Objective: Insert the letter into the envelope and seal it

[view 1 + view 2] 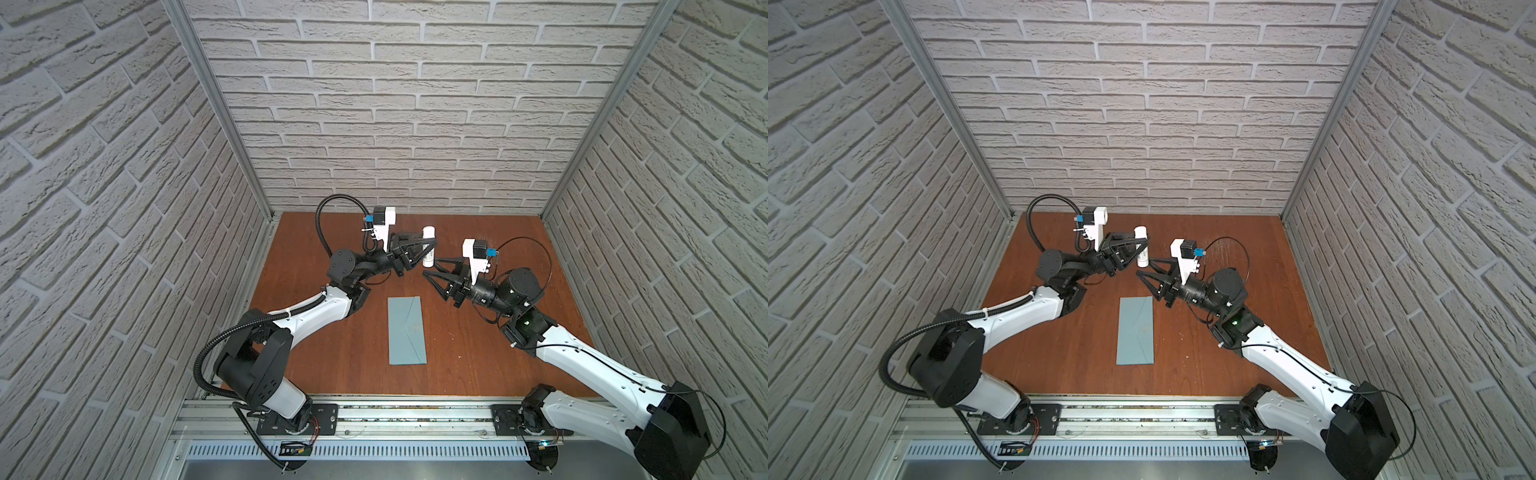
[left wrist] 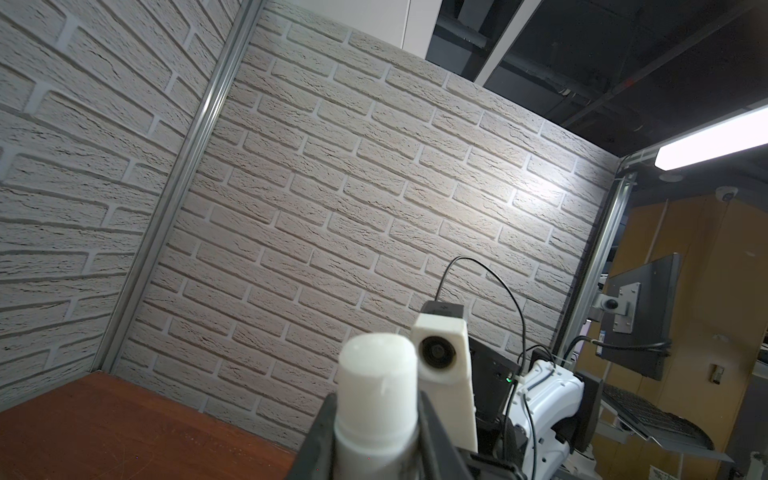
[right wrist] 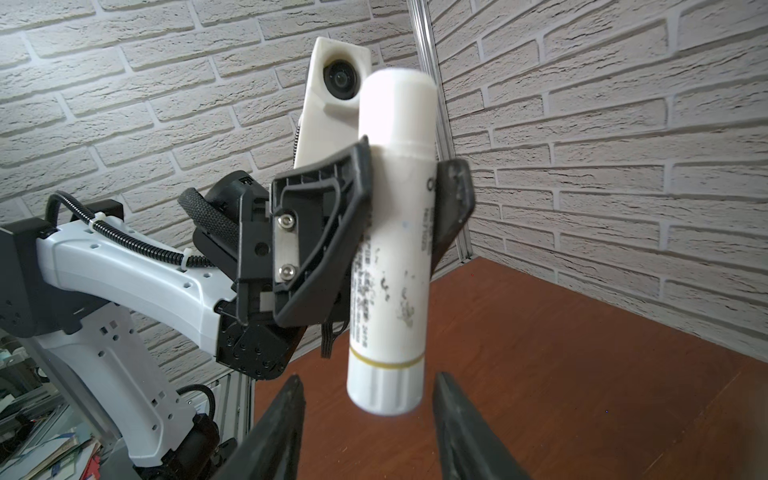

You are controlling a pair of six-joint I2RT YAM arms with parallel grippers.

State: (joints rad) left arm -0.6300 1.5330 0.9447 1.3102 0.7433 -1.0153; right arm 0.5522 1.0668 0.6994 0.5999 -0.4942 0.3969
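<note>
Both top views showed the brown worktop (image 1: 478,365) with the envelope (image 1: 407,330) (image 1: 1136,331) lying flat near its middle, long side running near to far, V-shaped seams up. Beyond its far end, the left gripper (image 1: 426,248) was clamped around a white stick (image 3: 386,311) just below the cap, holding it upright. The right gripper (image 1: 430,268) stood wide, its tips either side of the stick's lower end, not touching it.
</note>
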